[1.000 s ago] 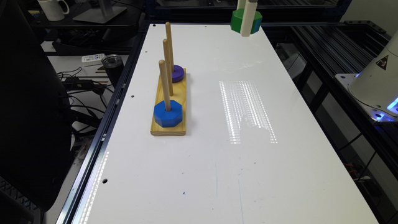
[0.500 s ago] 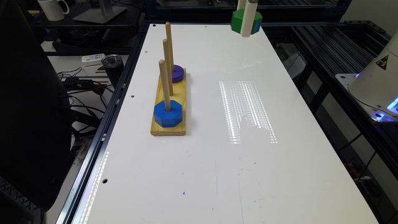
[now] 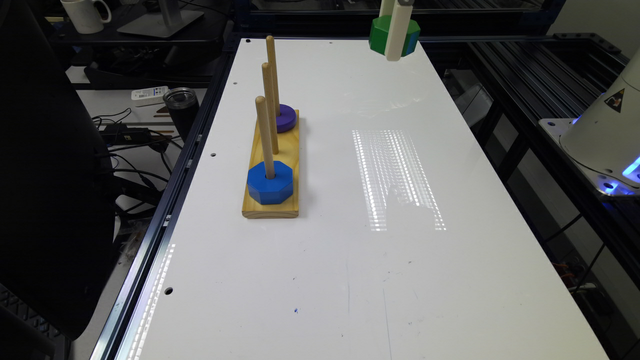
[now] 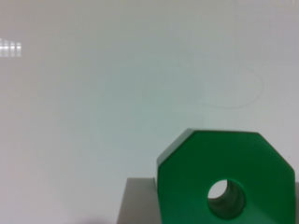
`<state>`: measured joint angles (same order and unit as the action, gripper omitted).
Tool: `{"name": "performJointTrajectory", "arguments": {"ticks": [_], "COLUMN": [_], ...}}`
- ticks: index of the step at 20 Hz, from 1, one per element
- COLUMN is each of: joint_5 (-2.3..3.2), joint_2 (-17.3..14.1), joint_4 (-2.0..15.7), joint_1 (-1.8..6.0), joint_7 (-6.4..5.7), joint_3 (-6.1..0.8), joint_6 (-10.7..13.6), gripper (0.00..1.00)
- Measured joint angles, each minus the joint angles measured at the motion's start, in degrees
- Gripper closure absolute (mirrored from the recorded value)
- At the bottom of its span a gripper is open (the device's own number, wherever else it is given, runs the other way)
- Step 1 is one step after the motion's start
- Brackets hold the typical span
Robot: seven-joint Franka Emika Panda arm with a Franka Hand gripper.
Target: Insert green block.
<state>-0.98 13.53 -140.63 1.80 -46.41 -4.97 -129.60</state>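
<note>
In the exterior view the green block [image 3: 381,34] hangs in the air above the table's far end, with my gripper [image 3: 394,50] shut on it. The wrist view has the green block [image 4: 196,186] close up, its flat octagonal face and round hole turned to the camera, and a grey finger [image 4: 136,201] beside it. The wooden peg board [image 3: 272,206] lies toward the exterior view's left, well away from the gripper. The blue octagonal block [image 3: 270,182] sits on its nearest peg, the purple disc [image 3: 286,118] on its farthest. The middle peg [image 3: 269,107] is bare.
The white table [image 3: 380,280] ends in a dark rail along the exterior view's left. Past that rail are a black tumbler [image 3: 180,107], cables and a dark chair [image 3: 45,175]. A white mug [image 3: 82,15] stands at the back. The robot's base [image 3: 607,135] is at the exterior view's right.
</note>
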Motion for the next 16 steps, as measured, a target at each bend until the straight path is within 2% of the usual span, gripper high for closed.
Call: {"name": "performJointTrajectory", "arguments": {"ticks": [3, 6, 16], "joint_5": [-0.01, -0.01, 0.01], "joint_2": [-0.72, -2.14, -9.34], "joint_4": [0.53, 1.84, 9.15], "joint_1": [0.0, 0.0, 0.0], "joint_7": [-0.37, -0.9, -2.96], "joint_3": [-0.48, -1.06, -3.09], "joint_6": [-0.61, -0.97, -1.06], "gripper": [1.0, 1.0, 1.0]}}
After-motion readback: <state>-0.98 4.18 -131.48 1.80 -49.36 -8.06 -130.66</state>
